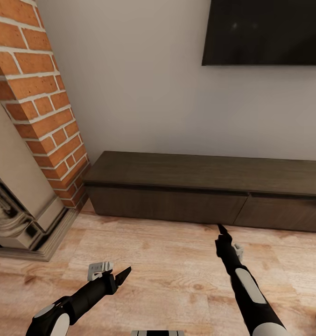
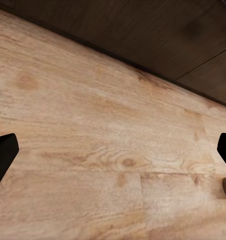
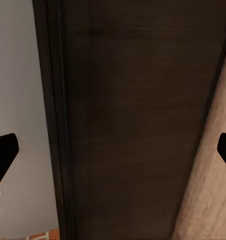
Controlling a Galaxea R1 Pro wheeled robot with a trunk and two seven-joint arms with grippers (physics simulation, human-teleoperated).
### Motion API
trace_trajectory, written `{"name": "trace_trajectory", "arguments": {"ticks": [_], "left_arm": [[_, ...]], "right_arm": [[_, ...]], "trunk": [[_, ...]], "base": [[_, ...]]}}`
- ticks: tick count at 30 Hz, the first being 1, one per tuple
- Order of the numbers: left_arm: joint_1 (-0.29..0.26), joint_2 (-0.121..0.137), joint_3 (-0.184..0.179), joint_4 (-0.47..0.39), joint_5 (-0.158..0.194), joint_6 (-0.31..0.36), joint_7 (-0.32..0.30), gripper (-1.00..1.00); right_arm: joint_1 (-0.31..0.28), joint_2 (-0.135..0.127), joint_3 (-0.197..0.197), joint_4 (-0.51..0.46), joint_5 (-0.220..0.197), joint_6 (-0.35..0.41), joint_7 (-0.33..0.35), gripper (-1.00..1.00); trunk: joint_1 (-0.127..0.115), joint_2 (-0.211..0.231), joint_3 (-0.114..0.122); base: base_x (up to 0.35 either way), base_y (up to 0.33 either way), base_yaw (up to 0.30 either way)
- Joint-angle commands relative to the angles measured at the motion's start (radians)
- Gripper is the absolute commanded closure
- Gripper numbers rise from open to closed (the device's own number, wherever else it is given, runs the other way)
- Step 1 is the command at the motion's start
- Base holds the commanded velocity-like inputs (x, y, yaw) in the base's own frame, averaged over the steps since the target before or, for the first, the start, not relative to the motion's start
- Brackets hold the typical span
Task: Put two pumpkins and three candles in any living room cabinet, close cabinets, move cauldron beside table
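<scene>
While apart — both fingers [image 2: 4, 155] empty.

The cabinet [image 1: 209, 186] stands on the floor [image 1: 167, 261] against the far wall [image 1: 139, 84], running from left of the middle off to the right. The fireplace [image 1: 31, 116] rises at the left, its base just beside the cabinet's left end. The TV [image 1: 265, 30] hangs on the wall above the cabinet's right part. Both arms reach over the near floor, short of the cabinet front.
</scene>
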Motion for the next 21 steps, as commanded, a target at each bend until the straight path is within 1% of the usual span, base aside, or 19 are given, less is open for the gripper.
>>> {"name": "trace_trajectory", "arguments": {"ticks": [1, 2, 4, 7, 10, 14, 17, 21], "left_arm": [[0.0, 0.0, 0.001, -0.001, 0.007, 0.008, -0.001, -1.0], [0.0, 0.0, 0.001, -0.001, 0.007, 0.008, -0.002, -1.0], [0.0, 0.0, 0.001, -0.001, 0.007, 0.008, -0.002, -1.0], [0.0, 0.0, 0.001, -0.001, 0.007, 0.008, -0.003, -1.0], [0.0, 0.0, 0.001, -0.001, 0.007, 0.008, -0.003, -1.0], [0.0, 0.0, 0.001, -0.001, 0.007, 0.008, -0.003, -1.0], [0.0, 0.0, 0.001, -0.001, 0.007, 0.008, -0.003, -1.0], [0.0, 0.0, 0.001, -0.001, 0.007, 0.008, -0.003, -1.0]], "right_arm": [[0.0, 0.001, -0.004, -0.001, -0.047, 0.008, 0.005, -1.0], [0.0, 0.001, -0.004, -0.002, -0.076, 0.009, 0.006, -1.0], [0.0, 0.001, -0.005, -0.004, -0.102, 0.009, 0.007, -1.0], [0.0, 0.001, -0.006, -0.005, -0.122, 0.009, 0.008, -1.0], [0.0, 0.001, -0.005, -0.016, -0.126, 0.008, 0.038, -1.0], [0.0, 0.0, -0.003, -0.037, -0.127, 0.008, 0.114, -1.0], [0.0, -0.001, -0.003, -0.041, -0.125, 0.007, 0.129, -1.0], [0.0, -0.003, -0.003, -0.041, -0.123, 0.007, 0.134, -1.0]], "trunk": [[0.0, 0.0, -0.001], [0.0, 0.0, -0.001], [0.0, 0.0, -0.001], [0.0, 0.0, -0.001], [0.0, 0.0, -0.001], [0.0, 0.0, -0.001], [0.0, 0.0, -0.001], [0.0, 0.0, -0.001]], "base": [[0.008, 0.0, 0.0], [0.058, 0.0, 0.0], [0.13, 0.022, 0.0], [0.23, 0.069, 0.0], [0.258, 0.064, 0.0], [0.18, 0.019, 0.0], [0.153, 0.004, 0.0], [0.255, 0.001, 0.0]]}}
